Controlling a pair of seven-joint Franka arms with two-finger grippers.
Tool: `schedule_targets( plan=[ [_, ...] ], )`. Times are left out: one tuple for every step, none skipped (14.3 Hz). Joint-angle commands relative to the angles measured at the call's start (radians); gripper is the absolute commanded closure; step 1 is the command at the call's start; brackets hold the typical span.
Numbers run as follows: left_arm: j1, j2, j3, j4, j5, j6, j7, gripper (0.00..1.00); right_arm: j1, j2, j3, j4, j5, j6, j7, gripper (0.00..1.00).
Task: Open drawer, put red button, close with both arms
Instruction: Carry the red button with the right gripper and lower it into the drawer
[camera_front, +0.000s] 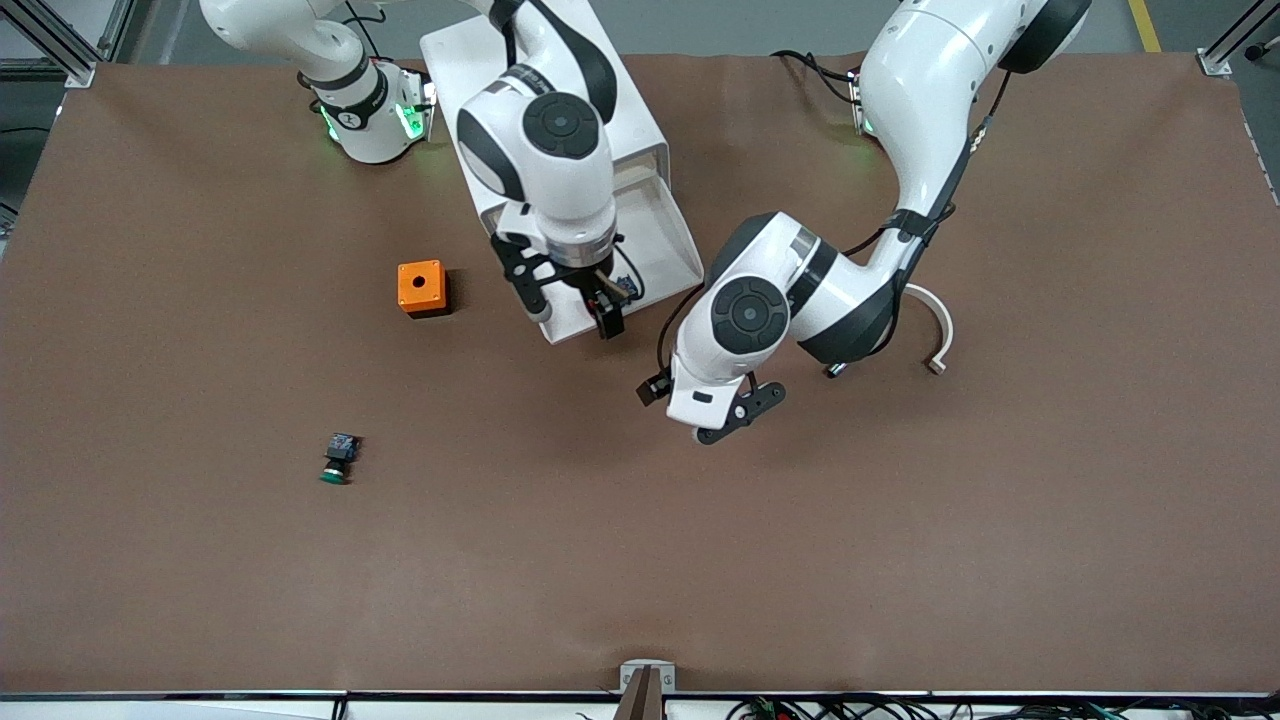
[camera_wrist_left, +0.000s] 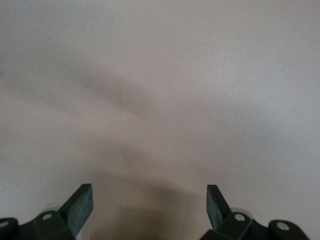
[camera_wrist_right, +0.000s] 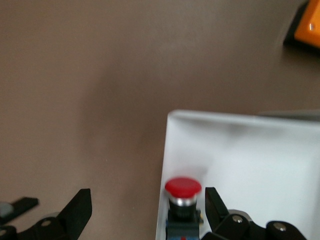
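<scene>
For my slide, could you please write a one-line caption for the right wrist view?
Right tool, open, over the pulled-out drawer, with the red button lying inside by its corner.

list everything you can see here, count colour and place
cabinet: 1, white, between the arms' bases
drawer: 1, white, pulled out of the cabinet
red button: 1, red cap, lying in the drawer by its wall
green button: 1, green cap, on the table nearer the front camera than the orange box
orange box: 1, orange, beside the drawer toward the right arm's end
curved piece: 1, white, on the table beside the left arm
table: 1, brown
right gripper: 1, black, open over the drawer
left gripper: 1, black, open over bare table
</scene>
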Motion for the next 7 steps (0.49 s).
schedule_targets(
  plan=[
    [-0.019,-0.019,0.009,-0.024,0.049,0.014,-0.001,0.00,-0.091,-0.048,0.013,0.001,-0.003,-0.035,-0.201,0.00],
    [-0.019,-0.019,0.009,-0.024,0.058,0.014,-0.001,0.00,-0.125,-0.062,0.013,0.001,0.002,-0.041,-0.270,0.00],
    [-0.020,-0.018,0.009,-0.024,0.060,0.016,-0.001,0.00,-0.162,-0.070,0.015,0.001,0.005,-0.056,-0.359,0.00],
    [-0.020,-0.016,0.009,-0.024,0.063,0.018,-0.001,0.00,-0.189,-0.076,0.016,-0.001,0.008,-0.061,-0.439,0.00],
    [-0.023,-0.016,0.009,-0.024,0.070,0.030,-0.003,0.00,-0.215,-0.082,0.015,-0.001,0.017,-0.063,-0.508,0.00],
    [-0.033,-0.016,0.009,-0.026,0.076,0.030,-0.004,0.00,-0.243,-0.085,0.015,-0.001,0.036,-0.063,-0.562,0.00],
    [-0.042,-0.015,0.011,-0.026,0.080,0.031,-0.006,0.00,-0.269,-0.094,0.015,-0.001,0.045,-0.064,-0.626,0.00]
  ],
)
